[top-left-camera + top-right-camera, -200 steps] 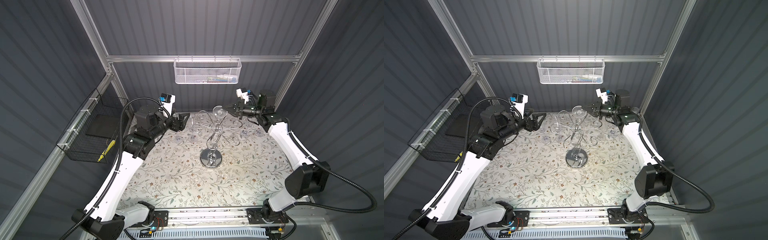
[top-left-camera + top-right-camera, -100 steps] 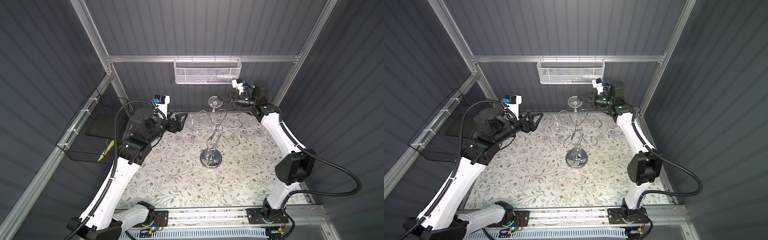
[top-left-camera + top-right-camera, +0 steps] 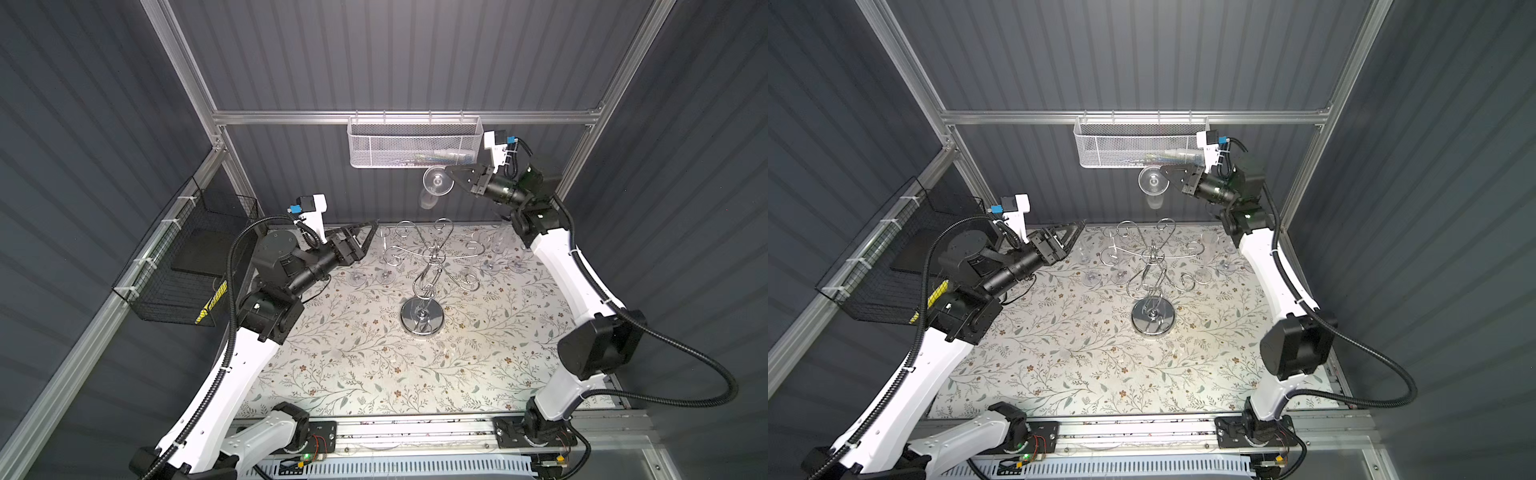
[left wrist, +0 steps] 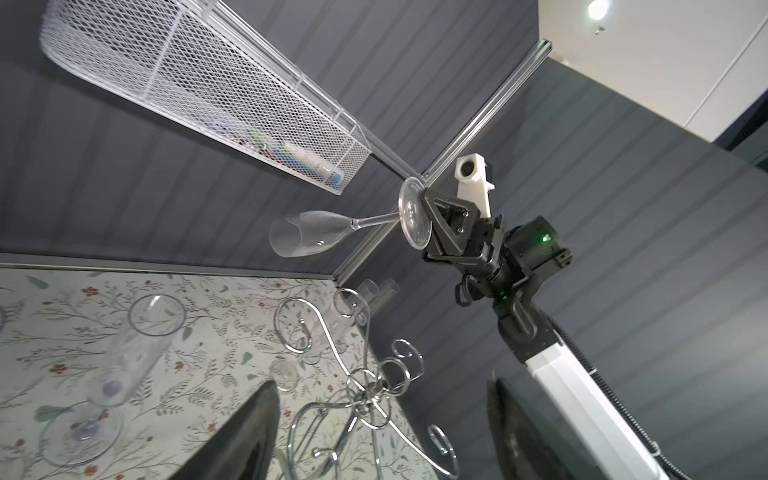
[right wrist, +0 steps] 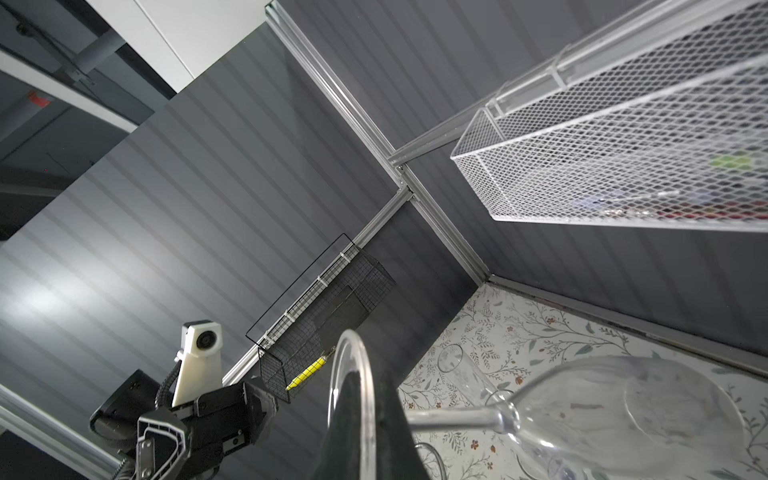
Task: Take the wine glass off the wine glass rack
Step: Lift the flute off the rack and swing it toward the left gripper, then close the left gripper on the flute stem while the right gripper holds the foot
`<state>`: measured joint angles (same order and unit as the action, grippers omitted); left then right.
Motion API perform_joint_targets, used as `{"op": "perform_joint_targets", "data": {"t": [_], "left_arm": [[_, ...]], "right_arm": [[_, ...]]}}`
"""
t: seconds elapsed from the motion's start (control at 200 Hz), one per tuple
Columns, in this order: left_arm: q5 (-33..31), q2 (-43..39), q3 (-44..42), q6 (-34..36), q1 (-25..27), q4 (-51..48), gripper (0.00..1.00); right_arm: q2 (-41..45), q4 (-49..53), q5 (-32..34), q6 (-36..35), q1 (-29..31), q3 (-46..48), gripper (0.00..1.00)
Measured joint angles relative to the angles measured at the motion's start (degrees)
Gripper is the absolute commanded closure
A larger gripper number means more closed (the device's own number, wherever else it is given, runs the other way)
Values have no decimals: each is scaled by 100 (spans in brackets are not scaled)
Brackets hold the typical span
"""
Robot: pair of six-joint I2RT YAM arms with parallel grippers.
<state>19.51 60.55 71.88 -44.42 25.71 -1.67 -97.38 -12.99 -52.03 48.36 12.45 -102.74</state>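
The right gripper (image 3: 453, 173) is clamping the wine glass (image 3: 437, 183) by its foot. Stem and bowl are angling away beyond the fingertips, clear above the wine glass rack (image 3: 432, 257). The left gripper (image 3: 368, 232) is hovering nearer the rack, fingers apart, empty.

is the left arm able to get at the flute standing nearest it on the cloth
Probably yes: the left gripper is open and empty, and the flute stands upright well below it with nothing between them.

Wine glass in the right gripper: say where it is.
In both top views the wine glass hangs at the back, its foot pinched in the right gripper, just below the white mesh basket and above the wine glass rack.
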Motion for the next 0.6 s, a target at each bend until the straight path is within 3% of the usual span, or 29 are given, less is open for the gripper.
{"op": "perform_joint_targets", "data": {"t": [0.375, 0.6], "left_arm": [[804, 557, -256, -2129, 2, 2076, 19], [1279, 925, -304, -2940, 35, 2776, 19]], "right_arm": [[1628, -1130, -94, -1309, 455, 1609, 100], [2140, -1945, -188, -1829, 557, 2439, 100]]}}
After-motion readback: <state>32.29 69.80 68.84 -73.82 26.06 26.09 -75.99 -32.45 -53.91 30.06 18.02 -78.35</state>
